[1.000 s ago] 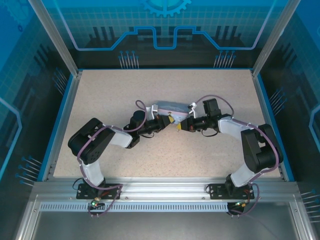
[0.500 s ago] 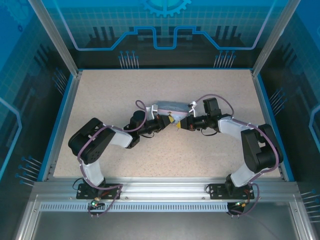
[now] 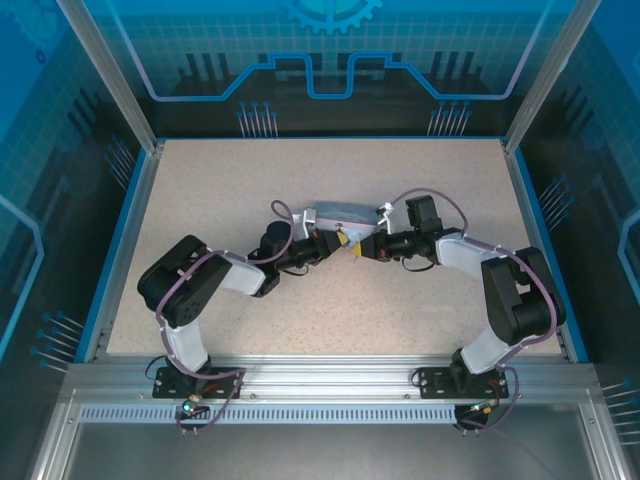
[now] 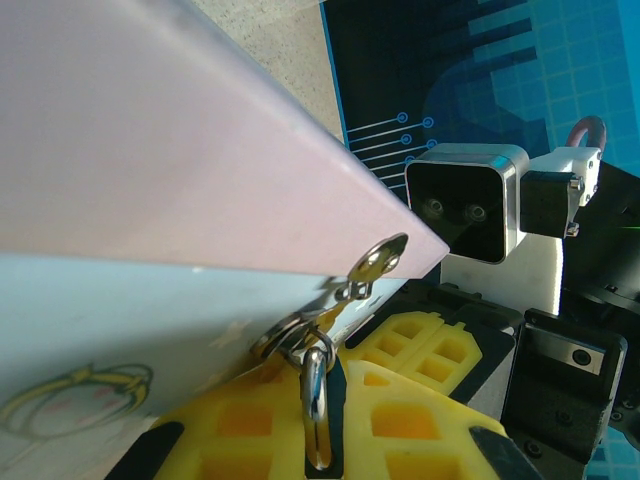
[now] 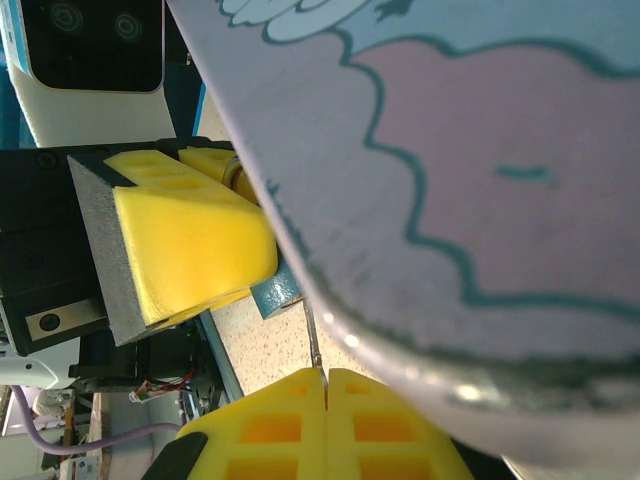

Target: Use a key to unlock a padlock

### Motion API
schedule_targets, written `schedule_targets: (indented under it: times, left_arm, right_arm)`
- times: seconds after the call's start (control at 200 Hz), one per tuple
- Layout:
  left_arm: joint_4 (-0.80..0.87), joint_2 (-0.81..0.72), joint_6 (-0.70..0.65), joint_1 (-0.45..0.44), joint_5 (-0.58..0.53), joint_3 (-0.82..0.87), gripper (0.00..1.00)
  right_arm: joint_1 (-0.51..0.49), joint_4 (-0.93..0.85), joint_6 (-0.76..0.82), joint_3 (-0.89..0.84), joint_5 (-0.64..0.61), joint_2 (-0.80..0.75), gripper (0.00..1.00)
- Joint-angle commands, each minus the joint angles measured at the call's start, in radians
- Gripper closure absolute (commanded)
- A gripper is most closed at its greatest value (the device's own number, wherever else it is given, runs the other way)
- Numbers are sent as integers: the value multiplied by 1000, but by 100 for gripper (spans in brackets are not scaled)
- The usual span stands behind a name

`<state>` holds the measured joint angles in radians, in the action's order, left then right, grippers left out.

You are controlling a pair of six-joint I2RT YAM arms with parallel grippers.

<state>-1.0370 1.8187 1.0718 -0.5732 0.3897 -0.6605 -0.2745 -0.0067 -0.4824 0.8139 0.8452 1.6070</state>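
**Item: the padlock** [image 4: 314,385]. A tiny metal piece hanging at the lower edge of the pale blue tin box [image 4: 150,150]. A brassy tab [image 4: 382,260] and a small ring [image 4: 288,338] sit just above it. Its body cannot be made out.

**Item: the key** [image 5: 314,345]. A thin dark sliver standing up from the right pads, its tip close under the curved edge of the tin.

**Left gripper** [image 4: 318,445]. Jaws closed, yellow pads pinching the silvery loop of the padlock.

**Right gripper** [image 5: 325,400]. Jaws closed tight, pads meeting, with the key nipped between them.

**Surroundings.**
- In the top view the tin box [image 3: 340,213] lies mid-surface.
- The left gripper [image 3: 335,241] and right gripper [image 3: 362,247] meet nose to nose at its near side.
- The tin crowds both wrist views and hides most of the lock.
- The printed face of the tin [image 5: 480,150] shows pink and blue shapes.
- A yellow pad of the left gripper [image 5: 190,240] sits beside the key.
- The right wrist's camera housing [image 4: 465,205] faces in from behind the tab.

**Surface** [image 3: 220,190]. Speckled beige, edged in blue.

**Room.**
- A perforated metal rail [image 3: 330,410] runs along the near edge.
- An aluminium-framed enclosure has blue circuit-pattern panels [image 3: 330,60].
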Motion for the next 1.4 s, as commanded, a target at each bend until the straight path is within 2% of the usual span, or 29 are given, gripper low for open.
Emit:
schedule_targets:
  times: [0.0, 0.68, 0.915, 1.396]
  left_arm:
    - [-58, -8, -27, -14, 25, -27, 100]
    - [-62, -6, -23, -22, 25, -29, 100]
    - [-58, -13, -16, -33, 24, -32, 100]
    - [-93, 12, 15, -57, 0, -50, 100]
  right_arm:
    - [9, 40, -3, 14, 8, -14, 100]
    - [7, 9, 22, 16, -44, -23, 100]
    - [4, 89, -22, 13, -99, -27, 100]
    - [-17, 195, -100, -7, -105, 13, 100]
